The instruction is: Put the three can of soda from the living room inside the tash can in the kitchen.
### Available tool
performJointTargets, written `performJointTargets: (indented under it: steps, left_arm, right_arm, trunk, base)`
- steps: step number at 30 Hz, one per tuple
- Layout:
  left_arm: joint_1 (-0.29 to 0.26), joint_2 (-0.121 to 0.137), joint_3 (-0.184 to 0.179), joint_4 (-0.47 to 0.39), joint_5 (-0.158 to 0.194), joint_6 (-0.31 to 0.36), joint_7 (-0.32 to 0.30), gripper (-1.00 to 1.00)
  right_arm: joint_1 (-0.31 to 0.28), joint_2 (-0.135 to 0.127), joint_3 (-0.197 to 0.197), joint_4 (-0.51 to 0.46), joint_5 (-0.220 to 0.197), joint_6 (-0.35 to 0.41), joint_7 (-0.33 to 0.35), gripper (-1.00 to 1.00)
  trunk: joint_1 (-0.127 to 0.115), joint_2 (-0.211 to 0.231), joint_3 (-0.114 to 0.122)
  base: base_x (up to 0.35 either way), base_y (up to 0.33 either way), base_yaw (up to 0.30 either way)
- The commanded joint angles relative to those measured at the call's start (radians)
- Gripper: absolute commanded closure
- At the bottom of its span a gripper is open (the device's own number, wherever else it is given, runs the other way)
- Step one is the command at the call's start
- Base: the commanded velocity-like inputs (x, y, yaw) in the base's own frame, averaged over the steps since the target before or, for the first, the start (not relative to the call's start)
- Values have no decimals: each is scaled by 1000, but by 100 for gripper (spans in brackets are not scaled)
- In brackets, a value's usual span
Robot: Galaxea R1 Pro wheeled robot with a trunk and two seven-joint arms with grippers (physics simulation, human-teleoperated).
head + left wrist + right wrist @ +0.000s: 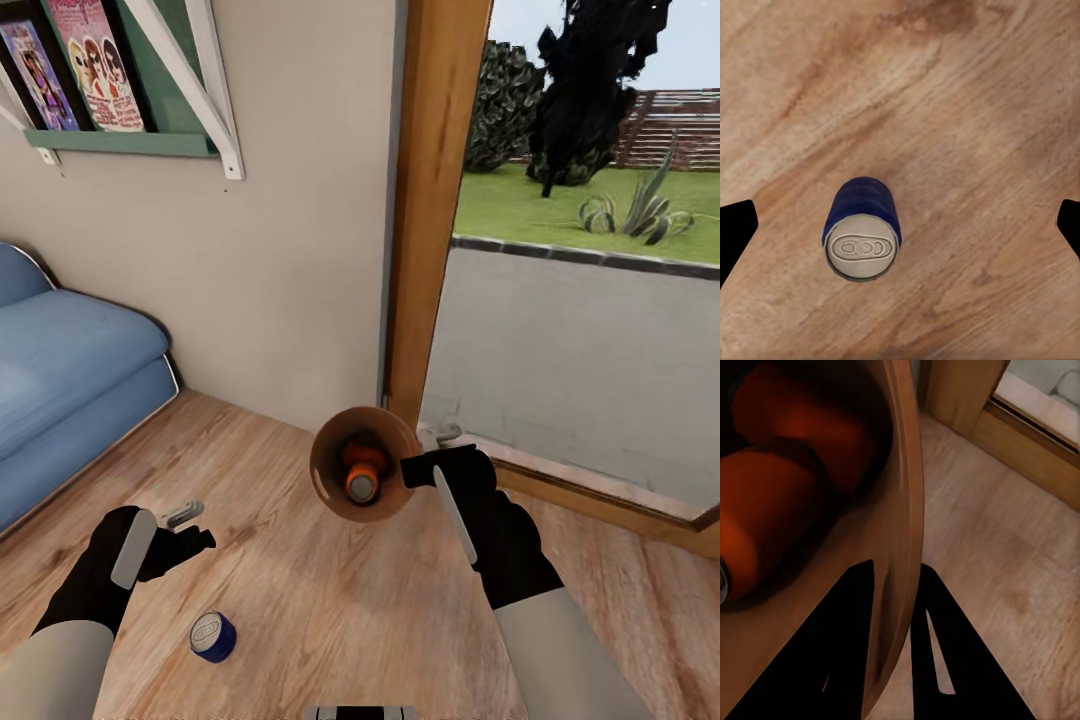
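Even, flat light fills the room, brightest beyond the glass door (pixel 580 330), where the lawn (pixel 530 205) lies in full daylight. Shadows are faint: only a soft dark patch lies on the wood floor (pixel 330 600) under the blue can (pixel 212 637). The render is slightly soft all over (edges of the posters (pixel 70 65) smear). In the right wrist view the inside of the trash can (pixel 896 547) is dim and blurred, the orange cans (pixel 772 517) out of focus, and the fingers (pixel 844 660) show as flat black shapes. The left wrist view is sharper, with a dull sheen on the can's silver top.
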State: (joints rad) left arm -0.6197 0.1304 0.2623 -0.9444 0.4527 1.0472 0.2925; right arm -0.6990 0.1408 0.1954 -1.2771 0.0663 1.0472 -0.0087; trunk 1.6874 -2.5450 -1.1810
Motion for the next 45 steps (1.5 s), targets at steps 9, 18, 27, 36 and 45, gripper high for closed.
performJointTargets:
  steps: [9,18,27,36,45]
  left_arm:
    - [0,0,-2,0,-3,0,0,-100]
    - [0,0,-4,0,-5,0,2,-100]
    - [0,-1,-5,1,-5,0,2,-100]
    - [0,-2,-5,1,-6,0,4,-100]
    - [0,-3,-5,1,-6,0,5,-100]
  right_arm:
    - [-1,0,-1,-2,-13,0,4,100]
    - [-3,1,-3,-46,-11,0,4,100]
    - [-32,6,-5,-65,46,0,4,100]
    - [-48,10,-4,-67,57,0,4,100]
    - [-51,11,-2,-67,58,0,4,100]
  trunk:
    - [4,-2,-35]
    - [5,-3,-46]
    - [5,-3,-46]
    - [7,-4,-58]
    - [11,-6,-93]
  base:
    - [0,0,0]
    - [0,0,0]
    - [0,0,0]
    - [0,0,0]
    - [0,0,0]
